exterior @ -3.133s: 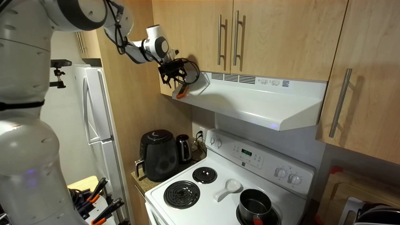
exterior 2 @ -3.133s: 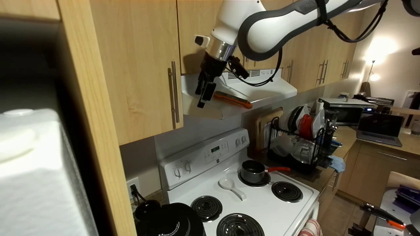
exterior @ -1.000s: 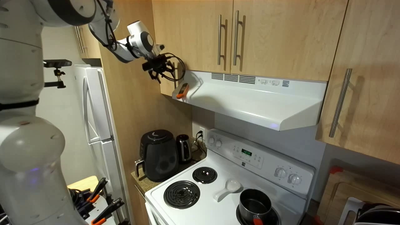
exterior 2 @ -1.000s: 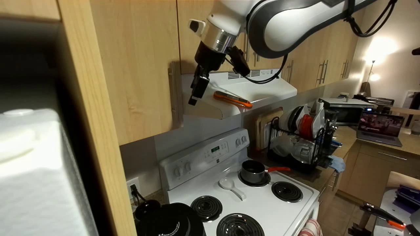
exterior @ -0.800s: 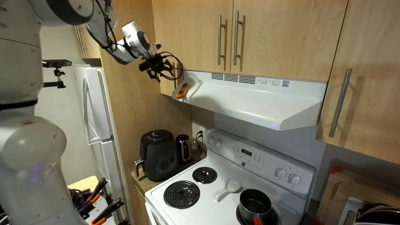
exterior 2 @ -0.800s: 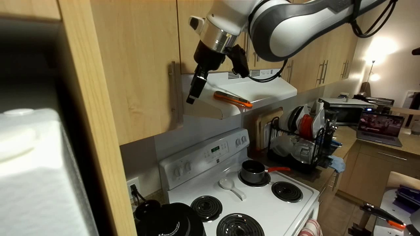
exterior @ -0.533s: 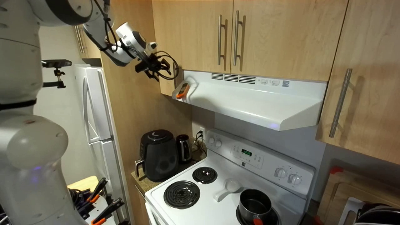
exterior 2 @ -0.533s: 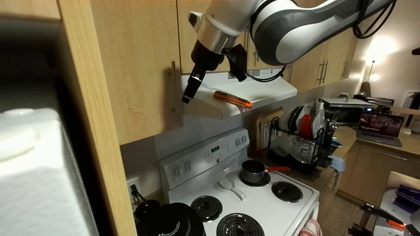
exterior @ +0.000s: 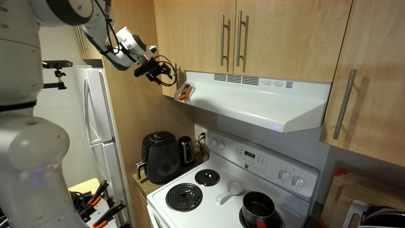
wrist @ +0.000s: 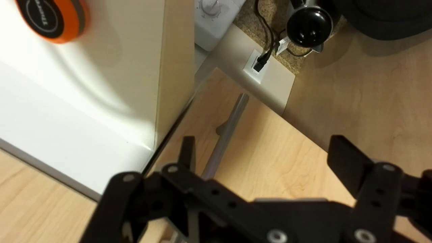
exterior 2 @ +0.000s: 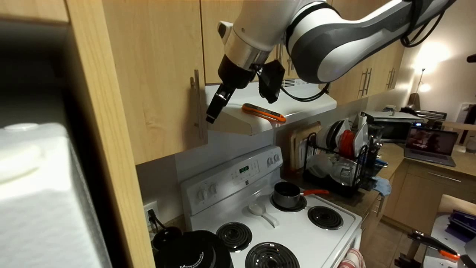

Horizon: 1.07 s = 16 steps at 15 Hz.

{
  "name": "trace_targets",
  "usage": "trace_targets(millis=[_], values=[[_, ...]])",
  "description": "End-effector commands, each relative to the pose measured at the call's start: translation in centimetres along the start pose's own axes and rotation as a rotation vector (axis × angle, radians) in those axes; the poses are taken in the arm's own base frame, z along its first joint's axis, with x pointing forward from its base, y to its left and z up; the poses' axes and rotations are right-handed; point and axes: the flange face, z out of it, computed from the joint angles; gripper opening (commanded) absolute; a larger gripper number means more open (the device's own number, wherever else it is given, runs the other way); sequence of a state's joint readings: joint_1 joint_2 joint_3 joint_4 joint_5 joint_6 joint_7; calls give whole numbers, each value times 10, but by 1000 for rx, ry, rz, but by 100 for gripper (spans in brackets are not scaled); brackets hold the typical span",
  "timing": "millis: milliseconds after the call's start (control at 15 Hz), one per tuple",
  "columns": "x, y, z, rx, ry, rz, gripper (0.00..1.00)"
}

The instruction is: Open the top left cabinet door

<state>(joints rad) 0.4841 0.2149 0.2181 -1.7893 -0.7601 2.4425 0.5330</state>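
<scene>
The top left cabinet door point(exterior 2: 156, 85) is a plain light-wood panel lying flush on its cabinet, left of the hood. A vertical steel bar handle point(exterior 2: 199, 104) runs near its lower right edge. In the wrist view the door point(wrist: 270, 158) fills the middle, and the handle point(wrist: 233, 125) slants between my spread fingers, closer to the left finger point(wrist: 187, 150). My gripper point(wrist: 263, 141) is open with nothing gripped. In both exterior views the gripper point(exterior: 165, 79) point(exterior 2: 211, 119) hovers beside the handle, tilted downward; contact is not visible.
The white range hood point(exterior: 246, 98) adjoins the door on the right, with an orange thermometer point(exterior 2: 263, 112) on it. A tall wood side panel point(exterior: 133, 95) stands to the left. Below are the stove point(exterior 2: 253, 234), a black air fryer point(exterior: 160, 158) and a pot point(exterior: 258, 205).
My gripper has moved left from in front of the hood toward the handle and turned, and in the last half second has dipped slightly. The door has stayed still.
</scene>
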Motion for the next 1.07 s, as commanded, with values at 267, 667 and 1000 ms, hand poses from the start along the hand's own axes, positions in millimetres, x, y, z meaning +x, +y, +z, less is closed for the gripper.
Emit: trace_targets(millis=[267,667,1000], values=[[-24,27,5,-13,63,-43,100],[-29,52,8,-20,170,-102,100],[-28,62,15,27,278,-127,100]])
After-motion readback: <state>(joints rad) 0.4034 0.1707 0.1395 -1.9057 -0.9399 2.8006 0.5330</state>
